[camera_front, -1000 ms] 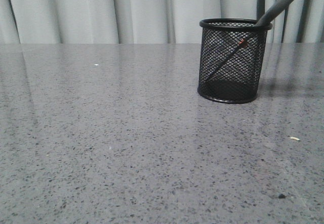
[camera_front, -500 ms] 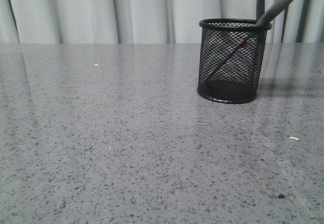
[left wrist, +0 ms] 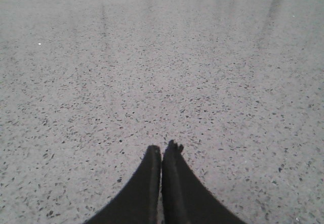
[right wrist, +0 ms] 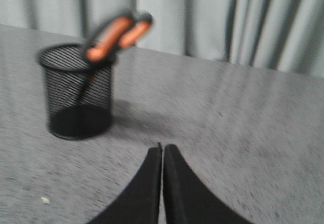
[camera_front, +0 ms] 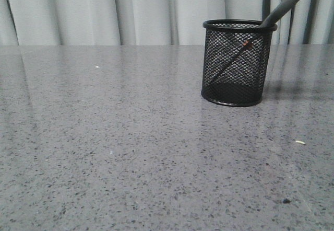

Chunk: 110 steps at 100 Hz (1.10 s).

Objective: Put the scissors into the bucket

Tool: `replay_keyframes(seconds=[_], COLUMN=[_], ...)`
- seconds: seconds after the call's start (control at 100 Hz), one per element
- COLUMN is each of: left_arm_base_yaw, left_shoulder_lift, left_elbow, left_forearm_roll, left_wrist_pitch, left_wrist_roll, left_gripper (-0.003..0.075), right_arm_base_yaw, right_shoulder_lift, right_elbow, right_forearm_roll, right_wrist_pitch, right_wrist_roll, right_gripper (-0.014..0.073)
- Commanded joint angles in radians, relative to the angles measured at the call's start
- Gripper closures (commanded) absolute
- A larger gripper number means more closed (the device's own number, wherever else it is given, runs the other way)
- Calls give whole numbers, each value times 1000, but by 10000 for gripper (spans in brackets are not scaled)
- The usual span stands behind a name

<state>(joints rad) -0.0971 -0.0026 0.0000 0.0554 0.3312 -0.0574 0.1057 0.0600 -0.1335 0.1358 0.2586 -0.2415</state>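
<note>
The black wire-mesh bucket (camera_front: 237, 64) stands upright on the grey table at the back right. The scissors (camera_front: 286, 3) lean inside it, blades down, reddish pivot screw showing through the mesh, dark grey handle sticking out over the right of the rim. In the right wrist view the bucket (right wrist: 76, 95) holds the scissors (right wrist: 114, 34), orange-lined handles up and blurred. My right gripper (right wrist: 162, 148) is shut and empty, apart from the bucket and nearer than it. My left gripper (left wrist: 163, 149) is shut and empty over bare table. Neither gripper shows in the front view.
The speckled grey table (camera_front: 130, 137) carries a small white crumb (camera_front: 299, 142) and a dark speck (camera_front: 286, 200) at the front right. Grey curtains (camera_front: 146, 11) hang behind the table's far edge.
The front view has shifted slightly, so the bucket and the crumb sit a few pixels further left. The scissors stay leaning in the bucket.
</note>
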Motion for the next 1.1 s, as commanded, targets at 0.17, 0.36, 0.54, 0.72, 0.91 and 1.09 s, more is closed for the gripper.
replay_keyframes(seconds=[0.17,0.36,0.54,0.72,0.91,1.09], left_arm_base_yaw=[2,2,2,2,2,2], left_shoulder_lift=[-26,-26,-26,-26,-26,-26], left_elbow=[40,40,40,40,40,40], left_forearm_roll=[2,2,2,2,2,2], left_wrist_pitch=[-47,-47,-47,-47,-47,-47], left_wrist_roll=[-1,-1,-1,-1,-1,-1], left_gripper=[740,740,740,739,740,740], right_arm_base_yaw=[-69,-71,-71,-71,-71,-71], right_shoulder_lift=[-50,-93,-93,-93,-93,-93], right_elbow=[149,152,152,152,152,152], right_forearm_roll=[-17,-108,-108,-106,-106,-106], right_wrist_pitch=[-96,42,42,41,39,39], right_wrist_roll=[105,131,131,131,131,131], right_gripper=[638,638,638,638,638,638])
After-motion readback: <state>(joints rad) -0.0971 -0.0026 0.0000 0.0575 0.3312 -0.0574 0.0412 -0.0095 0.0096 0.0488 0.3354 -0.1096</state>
